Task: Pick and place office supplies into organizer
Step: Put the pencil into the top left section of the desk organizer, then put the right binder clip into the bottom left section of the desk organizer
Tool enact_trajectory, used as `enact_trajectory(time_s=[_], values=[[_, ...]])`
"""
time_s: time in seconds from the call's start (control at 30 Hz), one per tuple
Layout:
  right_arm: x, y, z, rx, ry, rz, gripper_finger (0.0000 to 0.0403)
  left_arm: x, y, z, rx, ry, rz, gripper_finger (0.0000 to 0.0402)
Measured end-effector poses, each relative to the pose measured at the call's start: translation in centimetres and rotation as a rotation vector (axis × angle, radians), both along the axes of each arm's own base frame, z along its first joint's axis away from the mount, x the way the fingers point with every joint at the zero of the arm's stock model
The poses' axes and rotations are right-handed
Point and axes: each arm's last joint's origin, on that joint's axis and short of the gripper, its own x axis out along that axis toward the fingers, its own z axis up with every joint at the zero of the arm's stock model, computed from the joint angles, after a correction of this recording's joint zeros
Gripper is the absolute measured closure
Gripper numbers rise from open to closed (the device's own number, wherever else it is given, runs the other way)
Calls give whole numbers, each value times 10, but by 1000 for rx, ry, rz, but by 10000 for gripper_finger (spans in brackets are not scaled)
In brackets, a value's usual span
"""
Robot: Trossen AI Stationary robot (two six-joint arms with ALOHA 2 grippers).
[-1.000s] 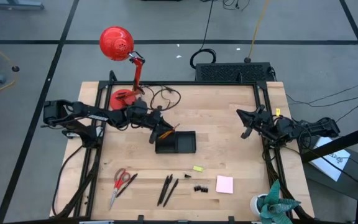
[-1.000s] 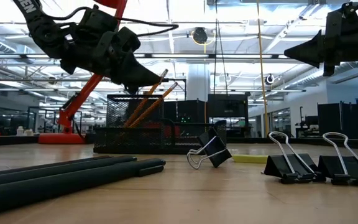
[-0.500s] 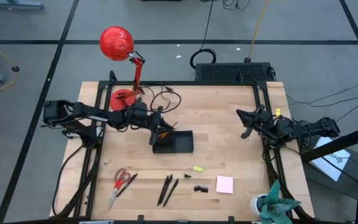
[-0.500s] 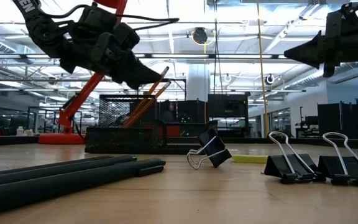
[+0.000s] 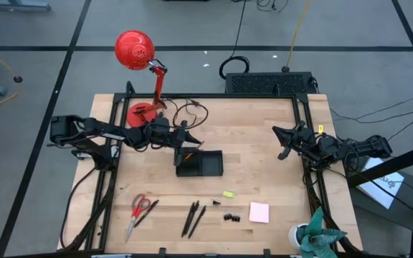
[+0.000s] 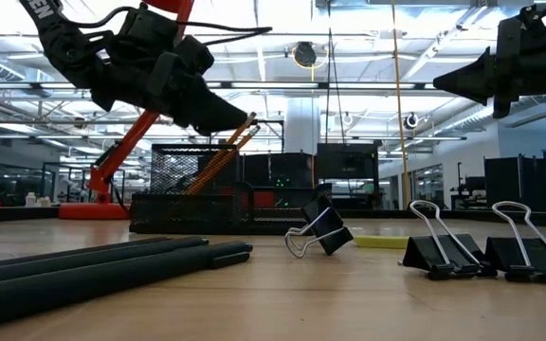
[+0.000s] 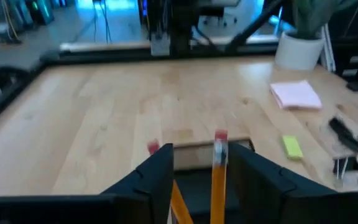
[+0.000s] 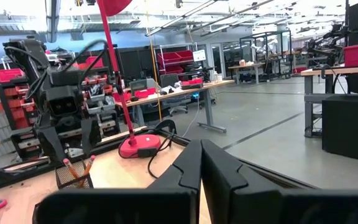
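Note:
The black mesh organizer (image 5: 205, 164) stands mid-table. Two orange pencils (image 6: 224, 152) stand slanted in its left cup, eraser ends up. My left gripper (image 5: 186, 148) is open just above that cup, its fingers on either side of the pencils' upper parts (image 7: 218, 174). My right gripper (image 5: 287, 145) is shut and empty, raised at the table's right side. Red-handled scissors (image 5: 140, 211), black pens (image 5: 194, 217), black clips (image 5: 231, 216), a yellow piece (image 5: 228, 193) and a pink pad (image 5: 259, 212) lie near the front edge. My left gripper's fingers come slanting down from the table's left and stand around the pencils just below their eraser ends (image 7: 220, 138). One pencil is close beside a finger (image 7: 253, 174). I cannot tell whether it touches.
A red desk lamp (image 5: 136, 50) stands with its base (image 5: 145, 113) at the back left, with cables beside it. A larger black box (image 5: 269, 82) sits behind the far edge. A potted plant (image 5: 314, 235) is at the front right corner. Bare wood lies between organizer and right arm.
The organizer with the pencils has slid a little toward the table's left edge. My left gripper has opened partway, and the pencils now stand closer together.

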Motion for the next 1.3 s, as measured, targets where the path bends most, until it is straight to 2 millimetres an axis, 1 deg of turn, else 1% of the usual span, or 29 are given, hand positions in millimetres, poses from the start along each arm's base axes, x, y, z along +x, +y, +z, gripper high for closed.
enact_trajectory(time_s=[0.07,0.17,0.27,0.33,0.37,0.47,0.57,0.63,0.7,0.77,0.83,0.97,1.07,1.13,1.2,1.3], values=[[0,0,0,0,0,0,399,-3,-1,13,0,-51,-7,232],[0,0,0,0,0,0,399,-9,-2,42,-6,-120,0,224],[0,0,0,0,0,2,399,-24,-7,78,-29,-88,62,223],[0,1,-1,-5,5,24,399,-39,-17,103,13,-15,90,229],[1,1,-1,-7,11,34,399,-48,-25,113,56,36,98,236],[1,2,-2,-16,24,72,399,-71,-52,125,164,193,112,267],[2,2,-2,-18,27,79,399,-87,-73,129,164,241,129,313],[2,2,-4,-19,39,79,399,-93,-85,124,134,274,98,348],[2,2,-5,-21,51,80,399,-96,-96,111,119,321,39,383],[2,2,-6,-25,68,92,399,-98,-107,92,134,369,-24,393],[3,3,-7,-31,78,115,399,-98,-114,76,131,348,-55,388],[3,4,-7,-57,91,143,399,-95,-117,44,131,218,-60,392],[4,5,-8,-55,96,182,399,-95,-116,28,126,57,-66,397],[4,6,-9,-46,96,205,399,-99,-116,17,132,-38,-92,396],[4,6,-9,-46,105,208,399,-103,-114,10,127,-129,-100,399],[4,6,-10,-47,115,208,399,-110,-112,-1,147,-190,-102,397]])
